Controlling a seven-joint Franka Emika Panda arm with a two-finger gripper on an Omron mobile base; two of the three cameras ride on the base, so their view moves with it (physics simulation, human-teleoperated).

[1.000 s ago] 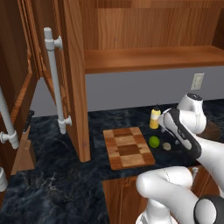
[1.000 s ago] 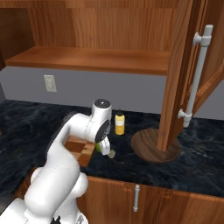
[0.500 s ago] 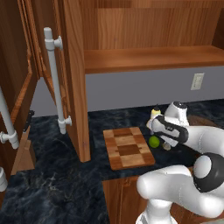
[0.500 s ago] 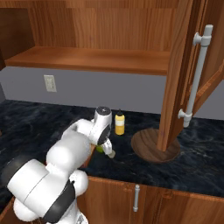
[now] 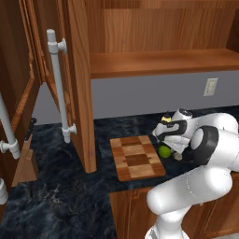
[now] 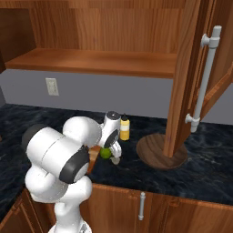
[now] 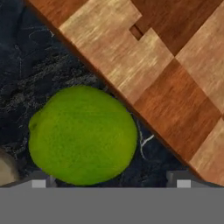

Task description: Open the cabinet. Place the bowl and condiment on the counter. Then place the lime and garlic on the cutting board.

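Pincer (image 7: 109, 181) spread wide, hanging low over the lime (image 7: 83, 133), which sits on the black counter (image 7: 26, 70) just beside the cutting board (image 7: 175, 65) edge. The garlic (image 6: 115, 160) lies near the lime; behind them stands the condiment (image 6: 124, 128), with the bowl (image 6: 159, 152) beneath the open cabinet (image 6: 186, 82) door

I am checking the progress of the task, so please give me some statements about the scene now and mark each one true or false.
1. The lime lies on the counter, beside the cutting board. True.
2. The gripper is shut on the lime. False: its jaws stand open, the lime not gripped.
3. The bowl stands on the counter. True.
4. The cabinet is closed. False: its doors are open.
5. The condiment lies on the cutting board. False: it stands upright on the counter.
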